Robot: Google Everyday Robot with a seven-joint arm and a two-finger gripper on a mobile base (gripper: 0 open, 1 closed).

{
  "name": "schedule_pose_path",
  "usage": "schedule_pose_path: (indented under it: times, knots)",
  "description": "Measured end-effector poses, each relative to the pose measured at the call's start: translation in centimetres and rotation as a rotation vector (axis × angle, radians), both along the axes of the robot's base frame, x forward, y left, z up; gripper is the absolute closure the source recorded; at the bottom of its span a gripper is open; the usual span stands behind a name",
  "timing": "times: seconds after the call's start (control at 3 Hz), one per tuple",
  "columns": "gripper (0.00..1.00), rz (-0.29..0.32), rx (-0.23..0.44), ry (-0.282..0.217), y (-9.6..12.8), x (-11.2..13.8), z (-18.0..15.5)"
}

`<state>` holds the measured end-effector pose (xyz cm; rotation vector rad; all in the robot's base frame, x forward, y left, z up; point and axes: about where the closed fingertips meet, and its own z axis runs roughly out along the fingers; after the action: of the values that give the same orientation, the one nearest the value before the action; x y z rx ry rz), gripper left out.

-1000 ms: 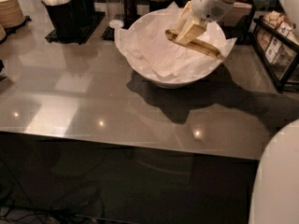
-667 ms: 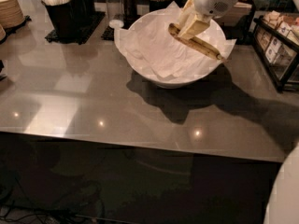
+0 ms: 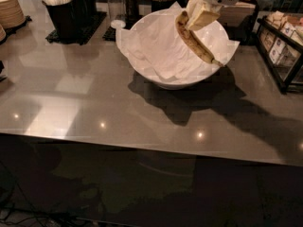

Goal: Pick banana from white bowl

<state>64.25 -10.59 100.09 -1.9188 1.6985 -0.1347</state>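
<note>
The gripper (image 3: pixel 195 18) is seen at the 1 o'clock corner of the scene, above the far right part of the white bowl (image 3: pixel 171 83), its pale fingers clenched on the upper end of the banana (image 3: pixel 193 42). The banana, dull yellow and streaked with brown, is held on a slant: its top is caught at the gripper and its dark tip points toward 4 o'clock, just above the bowl's right rim. Whether the tip is touching the rim or the lining cannot be told. The bowl is lined with crumpled white paper (image 3: pixel 156 48), which is spread over the rim at 9 and 3 o'clock.

The bowl is set on a grey, glossy table (image 3: pixel 94 103), and a dark shadow is cast toward 5 o'clock. At 10 o'clock from the bowl a black holder (image 3: pixel 66 15) filled with white utensils is placed, well apart from it, and a stack of tan plates (image 3: pixel 9 11) is seen at the far left edge. Two shakers (image 3: pixel 123 1) are stood just behind the bowl at 10 to 11 o'clock. A black wire rack (image 3: pixel 284 51) of small packets is seen at 3 o'clock.
</note>
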Motion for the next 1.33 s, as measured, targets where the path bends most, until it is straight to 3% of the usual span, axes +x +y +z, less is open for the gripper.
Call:
schedule_pose_path:
  times: [0.33, 0.67, 1.33]
  knots:
    - [1.0, -0.027, -0.013, -0.034, -0.6, -1.7, 1.5]
    - [1.0, -0.065, 0.02, -0.069, -1.9, -4.0, 2.8]
    - [1.0, -0.244, 0.047, -0.18, -7.0, -9.5, 6.0]
